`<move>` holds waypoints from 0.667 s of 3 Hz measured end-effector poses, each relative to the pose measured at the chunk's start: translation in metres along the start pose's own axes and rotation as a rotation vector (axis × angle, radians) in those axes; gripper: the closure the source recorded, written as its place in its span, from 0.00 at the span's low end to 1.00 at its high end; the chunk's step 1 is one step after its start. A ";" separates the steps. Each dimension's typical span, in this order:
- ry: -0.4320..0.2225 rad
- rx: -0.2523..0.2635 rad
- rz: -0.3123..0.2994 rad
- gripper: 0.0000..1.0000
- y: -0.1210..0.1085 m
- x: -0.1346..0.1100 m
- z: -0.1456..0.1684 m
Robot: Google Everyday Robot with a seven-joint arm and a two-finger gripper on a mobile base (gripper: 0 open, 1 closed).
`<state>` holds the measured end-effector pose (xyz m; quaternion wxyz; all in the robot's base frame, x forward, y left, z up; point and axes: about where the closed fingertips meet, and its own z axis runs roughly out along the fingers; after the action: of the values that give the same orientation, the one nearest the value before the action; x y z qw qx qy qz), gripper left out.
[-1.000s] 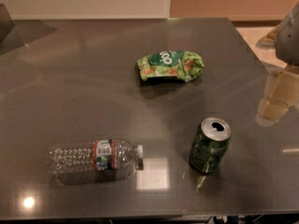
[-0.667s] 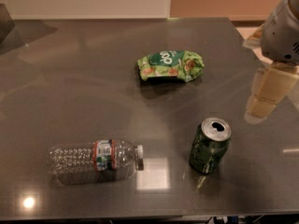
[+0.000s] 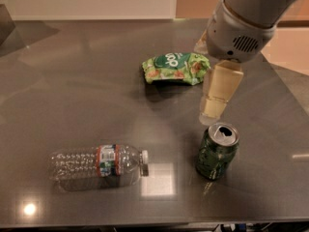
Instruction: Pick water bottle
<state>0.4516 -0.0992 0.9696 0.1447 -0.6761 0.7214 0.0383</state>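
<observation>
The water bottle point(image 3: 96, 161) lies on its side at the front left of the dark table point(image 3: 72, 81). Its white cap points right, toward the green can point(image 3: 217, 152). The bottle is clear, and I cannot tell if it holds water. The can stands upright with its top opened, and its content is hidden. The gripper point(image 3: 211, 114) hangs just above the can, near the closed green snack bag point(image 3: 176, 67) and well apart from the bottle. It is open.
</observation>
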 end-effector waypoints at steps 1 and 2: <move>-0.029 -0.062 -0.069 0.00 0.019 -0.043 0.021; -0.005 -0.116 -0.135 0.00 0.047 -0.071 0.058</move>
<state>0.4179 -0.0124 0.9259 0.1095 -0.7302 0.6705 0.0719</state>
